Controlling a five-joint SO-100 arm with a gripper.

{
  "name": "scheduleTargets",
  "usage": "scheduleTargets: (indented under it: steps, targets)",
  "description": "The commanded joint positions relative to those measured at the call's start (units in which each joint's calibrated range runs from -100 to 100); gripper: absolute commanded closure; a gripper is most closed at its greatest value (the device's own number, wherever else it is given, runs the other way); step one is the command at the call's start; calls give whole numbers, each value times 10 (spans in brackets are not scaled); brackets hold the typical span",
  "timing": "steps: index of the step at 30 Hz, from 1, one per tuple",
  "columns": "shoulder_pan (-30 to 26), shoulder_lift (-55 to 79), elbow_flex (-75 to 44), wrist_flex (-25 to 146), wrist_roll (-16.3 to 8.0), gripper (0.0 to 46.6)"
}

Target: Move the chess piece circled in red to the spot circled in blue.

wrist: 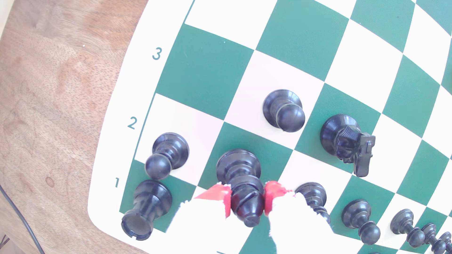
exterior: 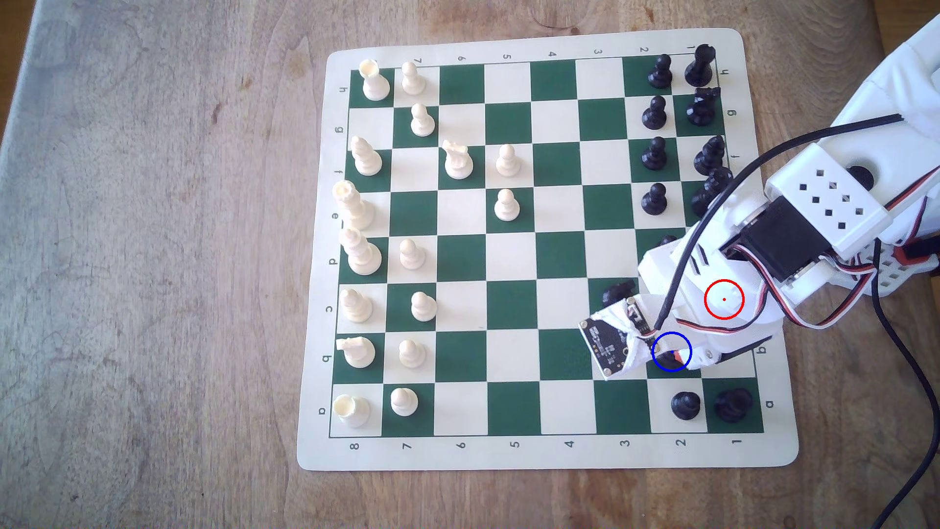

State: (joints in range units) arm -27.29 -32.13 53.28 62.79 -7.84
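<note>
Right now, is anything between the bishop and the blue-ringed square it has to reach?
Nothing visible. In the wrist view the gripper has its red pads on either side of the bishop, whose base stands on a dark green square. In the exterior view the arm covers the blue ring, so I cannot confirm it is that square.

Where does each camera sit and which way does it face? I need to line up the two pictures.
Exterior view: above the table, looking straight down on the green and cream chess board; the white arm enters from that view's right.
Wrist view: on the arm, looking down past the red-padded gripper closed on the black plastic bishop.
Shared: the black corner rook and the black pawn beside it.
</note>
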Motion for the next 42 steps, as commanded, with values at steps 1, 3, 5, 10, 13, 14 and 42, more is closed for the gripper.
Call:
scheduleTargets:
  steps: [1,3,5,10,13,14,42]
  targets:
    - [0,0,-2,-8,3,463]
    - [0,5,4,-14,4,463]
    - [0,6,10,-18,4,463]
    - [0,6,20,-24,5,463]
    - [0,8,20,-24,7,457]
    - [0,9,20,-24,7,449]
    - [6,-52,40,30,17,236]
